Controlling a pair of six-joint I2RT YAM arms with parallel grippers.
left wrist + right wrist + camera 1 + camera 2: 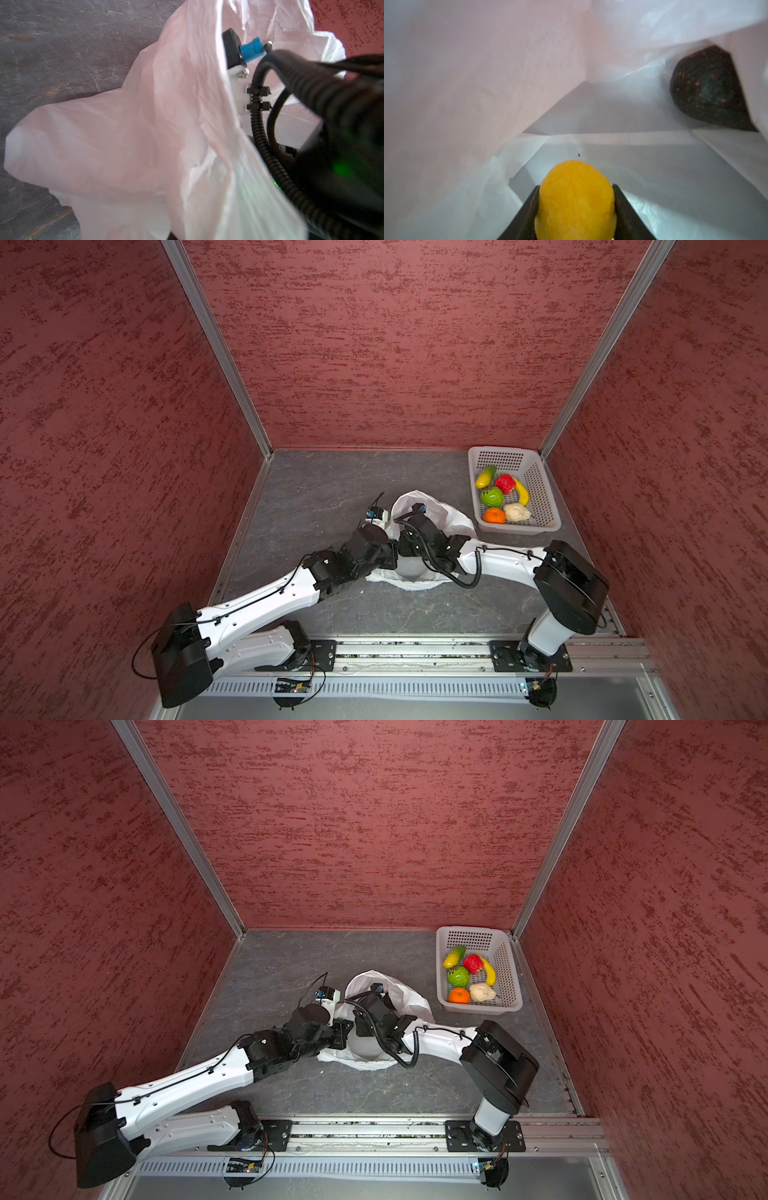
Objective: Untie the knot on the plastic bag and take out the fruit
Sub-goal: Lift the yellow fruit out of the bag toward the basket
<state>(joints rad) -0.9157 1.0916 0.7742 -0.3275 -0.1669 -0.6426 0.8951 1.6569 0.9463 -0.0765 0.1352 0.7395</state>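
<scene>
Looking from the left: the left gripper [391, 552] sits at the left edge of the thin, crinkly white plastic bag [453, 514], jaws clenched tight. Can't tell if any plastic is pinched in there, it's hidden. The bag lies on the grey stone-look table [316, 489], mouth gaping. The right gripper [576, 187] is buried inside it, clamped on a round yellow-orange toy fruit [576, 205]. A dark red-speckled fruit [708, 89] lies deeper in the bag, apart from it. Far right, the white perforated plastic basket [519, 529] holds six pieces: yellow-green oblong [485, 477], bumpy red berry [505, 483], yellow banana [522, 492], green apple [492, 497], orange ball [494, 515] and beige round one [517, 512].
</scene>
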